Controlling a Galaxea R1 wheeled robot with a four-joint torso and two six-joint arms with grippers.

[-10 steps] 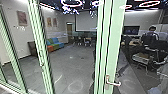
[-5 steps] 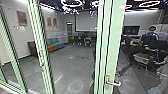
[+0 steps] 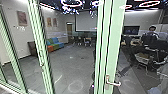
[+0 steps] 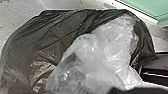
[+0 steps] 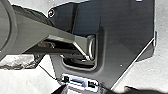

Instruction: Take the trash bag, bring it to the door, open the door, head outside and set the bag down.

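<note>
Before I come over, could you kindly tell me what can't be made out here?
- Trash bag, left wrist view: part is cut off by the picture's edge; what lies below the clear plastic in it is hidden.
- Door with the handle, head view: its foot is cut off by the lower edge.
- Person, head view: the hands are too small to tell.
- Dark screen, head view: its content is too small.

Kinda colorful in there: a blue, green and orange sofa (image 3: 57, 43) sits by a pale wall (image 3: 21, 42) with framed pictures (image 3: 22, 18) on it. There's also a big white rectangular screen (image 3: 86, 22), plus a person (image 3: 150, 37) near a dark flat monitor (image 3: 131, 30).
</note>
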